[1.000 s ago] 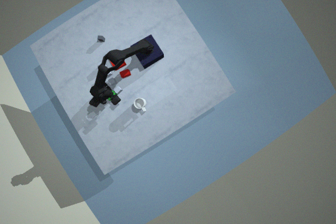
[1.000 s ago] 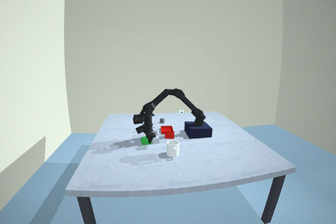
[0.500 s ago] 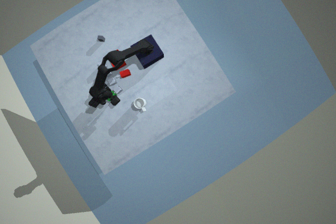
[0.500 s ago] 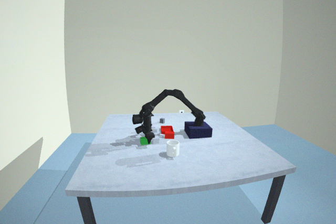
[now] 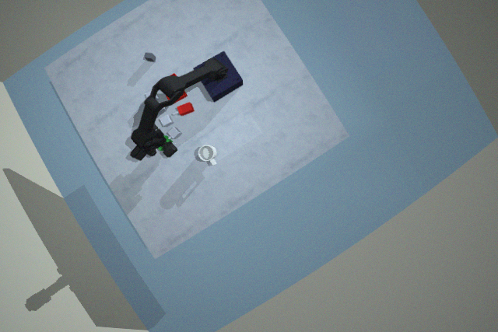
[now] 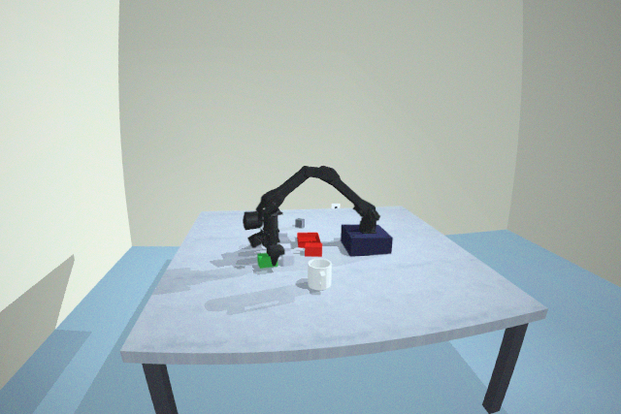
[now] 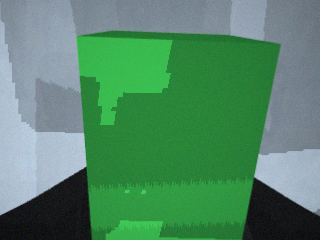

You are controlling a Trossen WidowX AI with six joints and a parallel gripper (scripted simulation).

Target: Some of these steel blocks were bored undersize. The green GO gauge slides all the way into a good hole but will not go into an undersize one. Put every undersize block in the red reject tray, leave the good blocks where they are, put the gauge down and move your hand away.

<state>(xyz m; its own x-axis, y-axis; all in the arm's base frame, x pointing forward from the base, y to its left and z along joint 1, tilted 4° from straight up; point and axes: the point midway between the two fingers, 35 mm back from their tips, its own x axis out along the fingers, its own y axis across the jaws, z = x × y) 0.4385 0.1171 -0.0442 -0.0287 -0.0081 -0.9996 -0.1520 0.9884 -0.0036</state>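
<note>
My gripper (image 6: 267,259) (image 7: 165,167) is shut on the green GO gauge (image 5: 167,140) (image 6: 262,260) (image 7: 170,130), low over the table; the gauge's green body fills the middle of the wrist view. A pale steel block (image 5: 173,132) (image 6: 287,258) is close beside the gauge, and another steel block (image 5: 165,120) lies a little further toward the trays. More pale shapes are partly hidden under the arm. I cannot tell whether the gauge's pin is in a hole. The red reject tray (image 5: 181,96) (image 6: 308,235) is partly covered by the arm in the top view.
A smaller red piece (image 5: 185,109) (image 6: 313,249) with a pale pin lies beside the tray. A white mug (image 5: 207,153) (image 6: 319,274) stands near the gripper. A dark grey block (image 5: 149,57) (image 6: 300,223) is at the far side. The arm rises from a navy box (image 5: 225,89) (image 6: 371,244).
</note>
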